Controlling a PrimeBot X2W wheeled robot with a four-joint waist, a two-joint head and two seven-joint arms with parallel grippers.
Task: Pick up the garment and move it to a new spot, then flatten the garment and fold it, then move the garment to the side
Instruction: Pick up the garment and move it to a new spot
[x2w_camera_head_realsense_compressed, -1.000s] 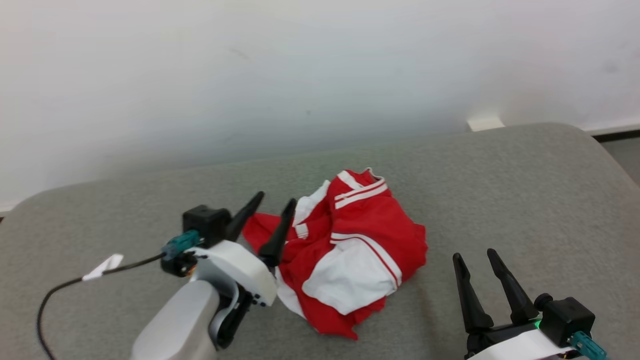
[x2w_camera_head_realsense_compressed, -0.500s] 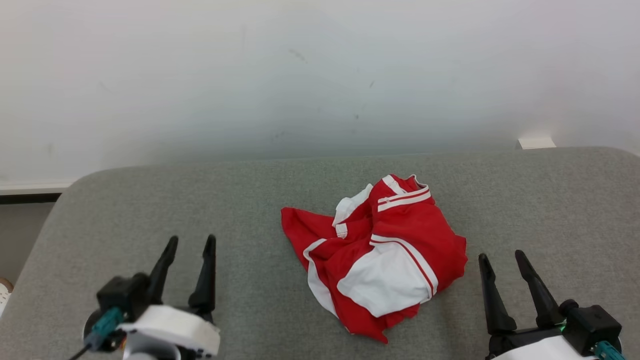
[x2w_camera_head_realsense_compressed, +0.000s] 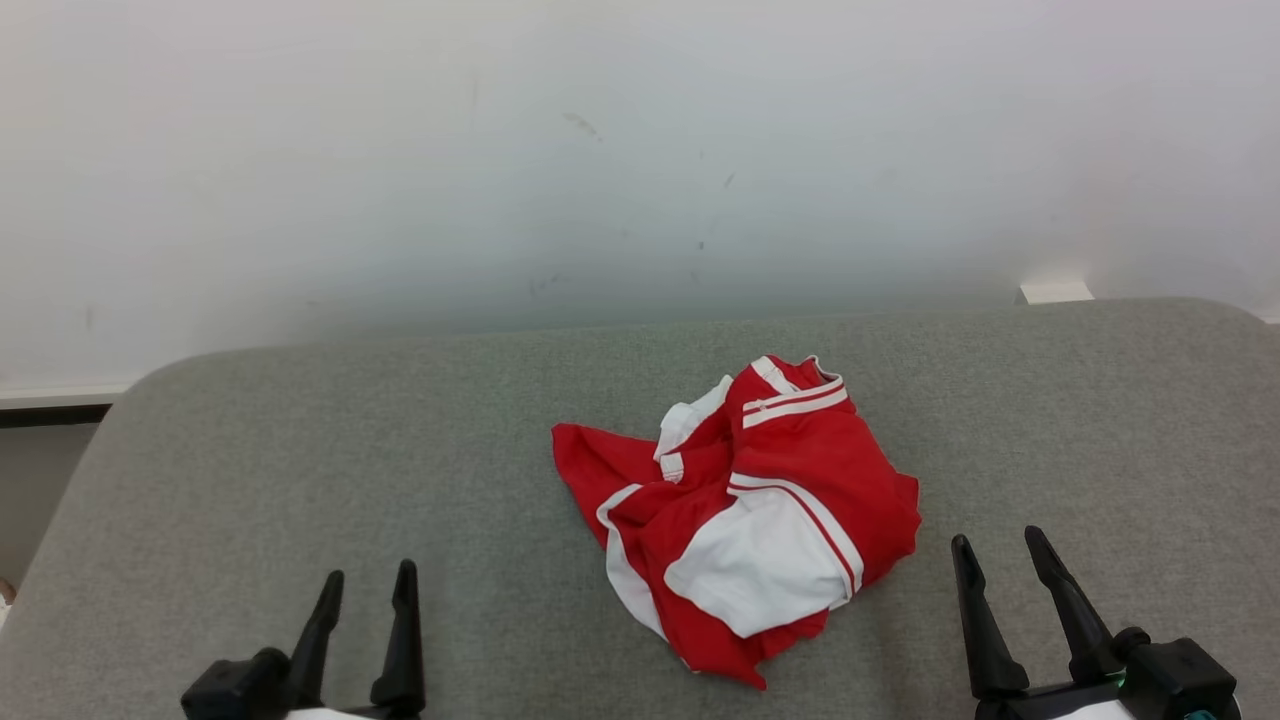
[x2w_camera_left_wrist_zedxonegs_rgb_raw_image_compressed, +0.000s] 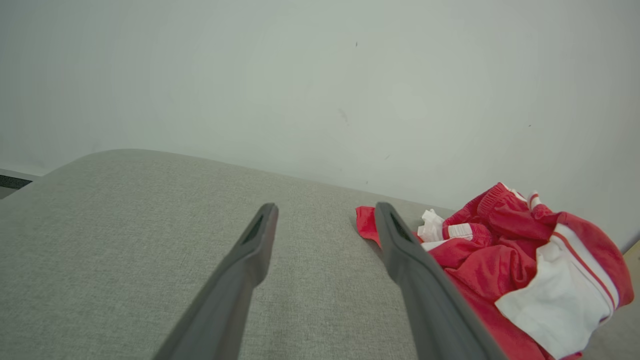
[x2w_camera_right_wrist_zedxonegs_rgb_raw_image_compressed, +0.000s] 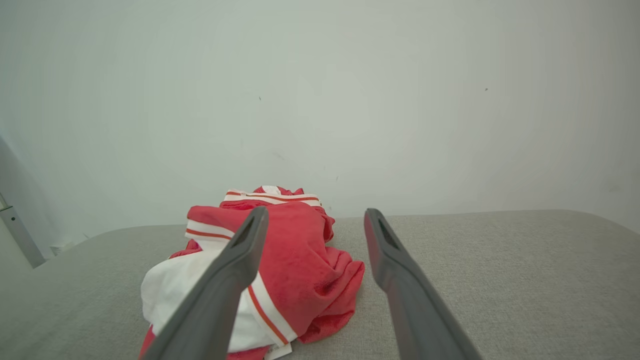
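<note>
While the crumpled red-and-white striped cloth garment (x2w_camera_head_realsense_compressed: 740, 510) lies bunched in the middle of the grey fabric-covered cushion (x2w_camera_head_realsense_compressed: 300, 450), the left gripper (x2w_camera_head_realsense_compressed: 369, 572) and right gripper (x2w_camera_head_realsense_compressed: 996, 537) flank it, fingers spread wide and empty; a sound pick would likely pinch a raised fold, not flat cloth

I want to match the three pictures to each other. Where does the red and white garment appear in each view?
Head view: the garment lies just right of centre on the grey cushion.
Left wrist view: the garment is at the lower right.
Right wrist view: the garment is low, left of centre.
Shared landmark: the white wall behind the grey cushion.
</note>
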